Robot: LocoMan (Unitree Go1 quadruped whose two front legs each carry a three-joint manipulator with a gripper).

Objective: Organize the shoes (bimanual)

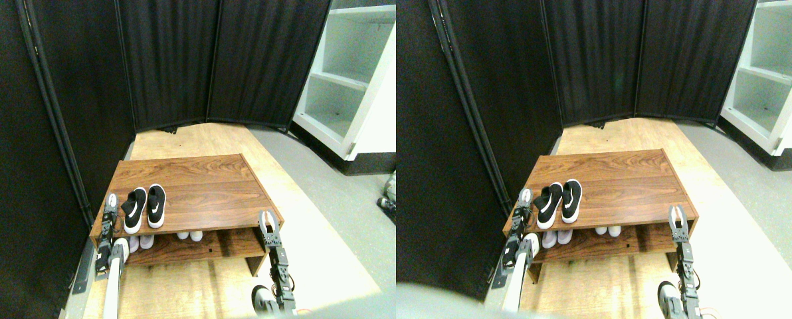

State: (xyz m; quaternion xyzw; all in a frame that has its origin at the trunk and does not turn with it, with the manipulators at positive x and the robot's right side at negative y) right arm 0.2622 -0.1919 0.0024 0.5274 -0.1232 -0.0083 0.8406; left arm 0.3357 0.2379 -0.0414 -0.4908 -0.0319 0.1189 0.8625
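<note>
stereo pair view shows a wooden shoe rack (197, 179) between both grippers, black shoes (145, 207) on top just right of the left gripper (110, 206), whose jaw state i cannot tell, pale shoes (189, 235) underneath, left of the right gripper (268, 222) with jaws spread.
</note>
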